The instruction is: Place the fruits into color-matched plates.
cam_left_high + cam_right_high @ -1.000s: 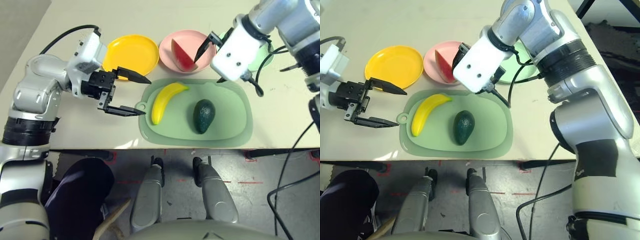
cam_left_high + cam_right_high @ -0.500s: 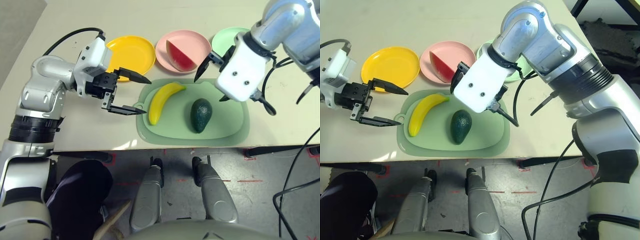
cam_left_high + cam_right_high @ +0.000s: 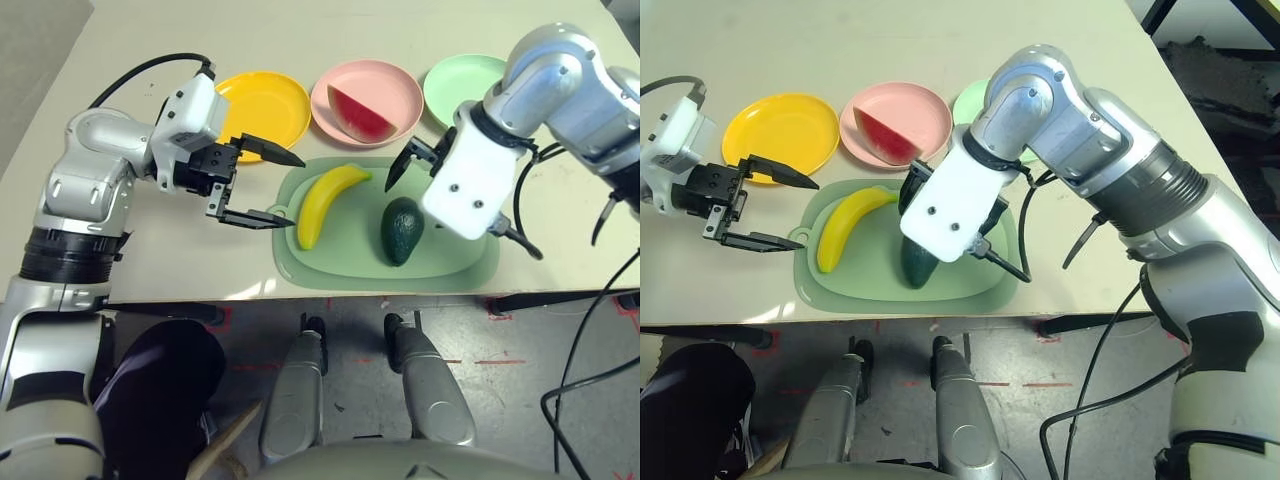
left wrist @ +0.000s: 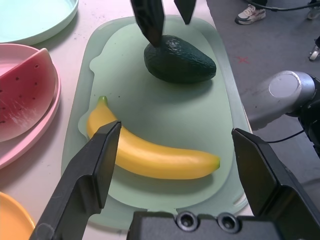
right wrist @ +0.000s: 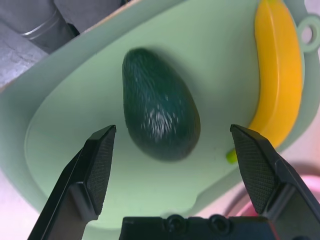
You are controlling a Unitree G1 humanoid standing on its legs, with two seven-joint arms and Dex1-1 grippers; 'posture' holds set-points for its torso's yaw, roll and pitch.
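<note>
Right wrist view looks straight down on the avocado [image 5: 160, 117] lying on the mat [image 5: 90, 190], framed between the right claw [image 5: 175, 150]'s spread fingers, which the head views half hide; since half a second ago that claw has dropped from above the mat to just over the avocado, touching nothing; left claw [image 3: 268, 186] spread, empty, beside the banana [image 3: 325, 200]; watermelon [image 3: 362, 112] sits in the pink plate [image 3: 400, 85].

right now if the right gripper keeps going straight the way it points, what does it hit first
Most likely the avocado: it lies centred between the open fingers of the right gripper, on the cutting mat. The remaining gap is hard to judge.
</note>
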